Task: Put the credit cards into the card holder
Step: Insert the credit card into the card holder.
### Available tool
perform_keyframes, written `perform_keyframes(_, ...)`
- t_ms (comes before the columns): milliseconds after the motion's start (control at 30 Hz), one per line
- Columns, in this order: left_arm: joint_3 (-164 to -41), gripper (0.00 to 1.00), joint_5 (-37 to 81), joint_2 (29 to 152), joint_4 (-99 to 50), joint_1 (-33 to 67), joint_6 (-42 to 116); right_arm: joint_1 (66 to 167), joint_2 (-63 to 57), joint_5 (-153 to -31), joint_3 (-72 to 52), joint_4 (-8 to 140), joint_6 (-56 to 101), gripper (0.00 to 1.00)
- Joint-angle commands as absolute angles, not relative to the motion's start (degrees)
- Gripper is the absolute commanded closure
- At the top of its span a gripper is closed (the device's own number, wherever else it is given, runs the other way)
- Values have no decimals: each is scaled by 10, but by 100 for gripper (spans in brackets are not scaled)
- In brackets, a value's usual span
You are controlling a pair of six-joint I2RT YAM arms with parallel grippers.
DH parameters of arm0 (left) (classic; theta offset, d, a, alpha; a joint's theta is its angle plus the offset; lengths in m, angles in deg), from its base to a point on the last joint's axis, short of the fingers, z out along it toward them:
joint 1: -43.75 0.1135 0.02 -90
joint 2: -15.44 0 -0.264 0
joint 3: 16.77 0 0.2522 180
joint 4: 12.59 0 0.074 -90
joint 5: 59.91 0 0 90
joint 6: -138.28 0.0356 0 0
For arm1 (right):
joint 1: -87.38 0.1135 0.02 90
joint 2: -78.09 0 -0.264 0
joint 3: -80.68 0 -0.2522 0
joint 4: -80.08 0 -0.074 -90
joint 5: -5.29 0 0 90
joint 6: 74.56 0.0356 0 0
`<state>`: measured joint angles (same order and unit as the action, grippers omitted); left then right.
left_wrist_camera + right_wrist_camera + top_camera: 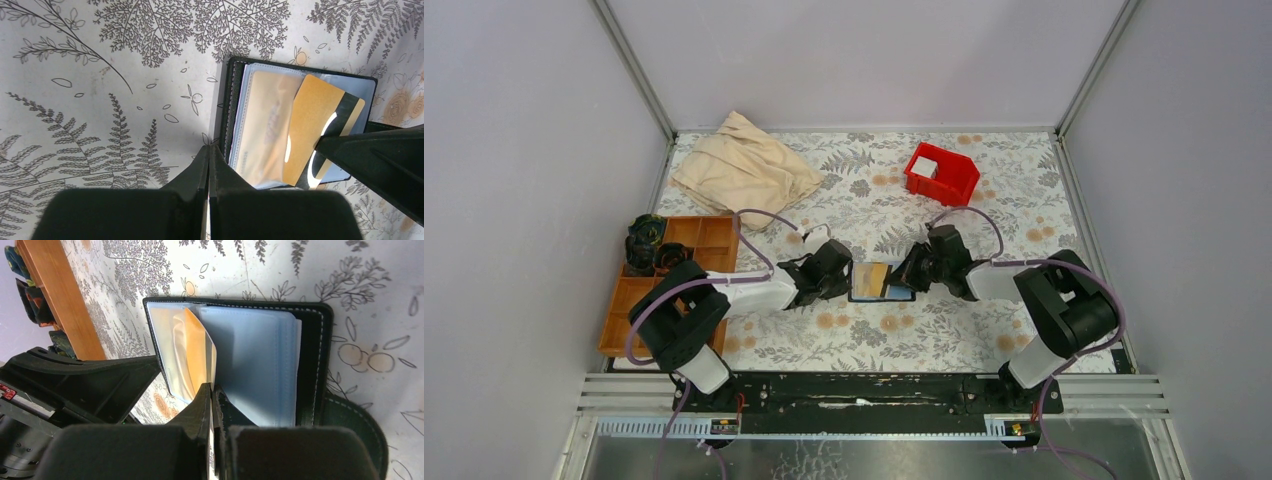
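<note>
Seen from above, the black card holder (882,281) lies open at the middle of a leaf-printed table (874,205), with the left gripper (844,282) at its left edge and the right gripper (906,278) at its right, the two arms meeting from either side. Open tabletop stretches in front of and behind it. A crumpled beige cloth (744,165) sits at the back left, a red plastic bin (954,185) at the back just right of centre, and a brown compartment tray (714,235) along the left wall, all well apart from the holder. From the left wrist, the left gripper's black fingers are pressed flat together with nothing between them, their tips just beside the holder's stitched left edge; whether they touch it cannot be told. A glossy gold card (312,125) with a dark stripe lies tilted across the clear plastic sleeves, and a paler card (265,125) shows under one sleeve. From the right wrist, the right gripper is clamped on the gold card's near end. The card stands on edge between a sleeve holding tan cards and a stack of pale blue sleeves, and stitched black leather frames the pages.
</note>
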<state>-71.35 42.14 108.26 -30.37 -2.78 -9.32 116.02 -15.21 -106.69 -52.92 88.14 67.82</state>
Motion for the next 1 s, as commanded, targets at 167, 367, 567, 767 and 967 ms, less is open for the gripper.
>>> perform_keyframes(167, -647, 100, 339, 1154, -418, -55, -101, 1167, -111, -954, -570, 830, 696, 100)
perform_keyframes(367, -646, 100, 340, 1155, -417, -57, -102, 1167, -111, -951, -570, 822, 696, 100)
perform_keyframes(567, -644, 100, 340, 1155, -415, -59, -103, 1166, -108, -955, -580, 826, 702, 100)
perform_keyframes(767, -648, 100, 341, 1157, -415, -58, -98, 1167, -152, -1045, -550, 817, 639, 100)
perform_keyframes(967, -654, 100, 345, 1165, -411, -58, -94, 1166, -147, -1074, -545, 784, 588, 100)
